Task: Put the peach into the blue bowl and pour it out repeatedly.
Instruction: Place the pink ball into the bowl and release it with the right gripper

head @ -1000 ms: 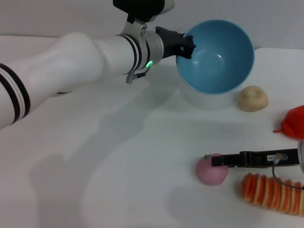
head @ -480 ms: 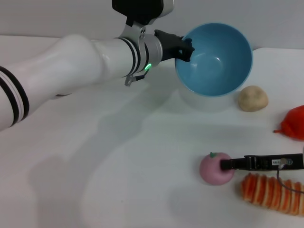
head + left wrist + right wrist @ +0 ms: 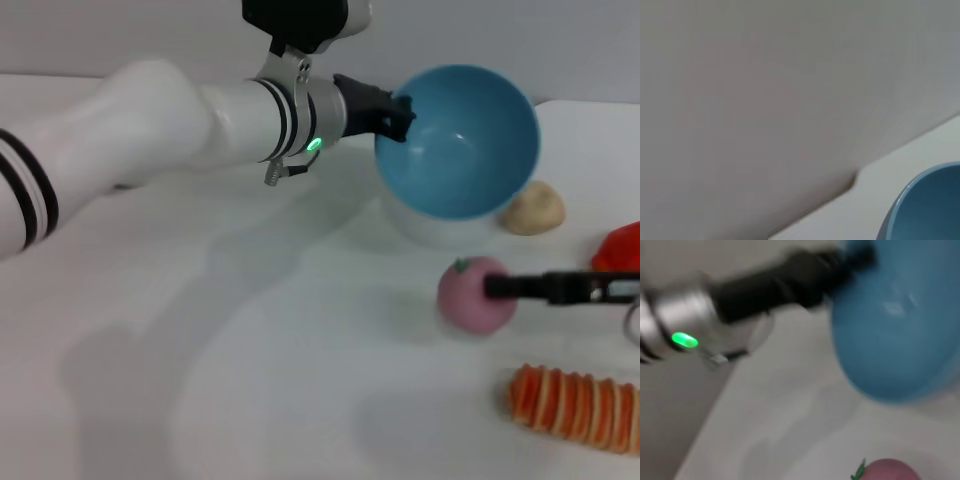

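The light blue bowl is held tilted above the table's far side, its opening facing me. My left gripper is shut on its left rim. The pink peach with a green stem spot hangs just below and in front of the bowl, held by my right gripper, which reaches in from the right. The bowl's edge shows in the left wrist view. The right wrist view shows the bowl, the left gripper and the top of the peach.
A beige lumpy ball lies right of the bowl. A red-orange item sits at the right edge. An orange ridged item lies at the front right. The white table spreads to the left and front.
My right gripper has carried the peach up and to the right, from the table near the ridged item to just below the bowl. The bowl has shifted slightly.
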Motion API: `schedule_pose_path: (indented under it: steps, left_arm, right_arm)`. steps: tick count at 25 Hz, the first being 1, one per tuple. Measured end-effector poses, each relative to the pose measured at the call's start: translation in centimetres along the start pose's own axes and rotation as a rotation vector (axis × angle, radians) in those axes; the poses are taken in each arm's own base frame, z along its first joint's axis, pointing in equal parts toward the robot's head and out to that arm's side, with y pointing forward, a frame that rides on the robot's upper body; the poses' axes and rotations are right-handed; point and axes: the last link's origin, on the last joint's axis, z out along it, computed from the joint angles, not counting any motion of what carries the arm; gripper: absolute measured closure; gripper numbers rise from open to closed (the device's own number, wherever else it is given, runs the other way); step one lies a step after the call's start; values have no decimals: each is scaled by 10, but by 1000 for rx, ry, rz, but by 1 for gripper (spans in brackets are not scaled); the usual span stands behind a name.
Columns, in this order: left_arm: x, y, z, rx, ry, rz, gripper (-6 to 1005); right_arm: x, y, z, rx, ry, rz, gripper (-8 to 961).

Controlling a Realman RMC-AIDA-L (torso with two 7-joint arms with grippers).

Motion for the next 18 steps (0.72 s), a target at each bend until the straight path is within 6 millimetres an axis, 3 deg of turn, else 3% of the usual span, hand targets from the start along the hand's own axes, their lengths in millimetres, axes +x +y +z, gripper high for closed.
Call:
schedule_pose_path:
  steps: [3,8,18]
  left_arm:
    - [4,1,-1,-50,-37,-20,999]
    - [6,5,-1,-102,-114,-12,999]
    - [-8,11,-3,-105,-266,-2,1000]
  right_arm:
    - [-19,20,-31,-64,-52,-74,907]
    - [-34,28,-55,-46,-115,-117,903]
    - [-45,17,-59,34,-176,-109,896]
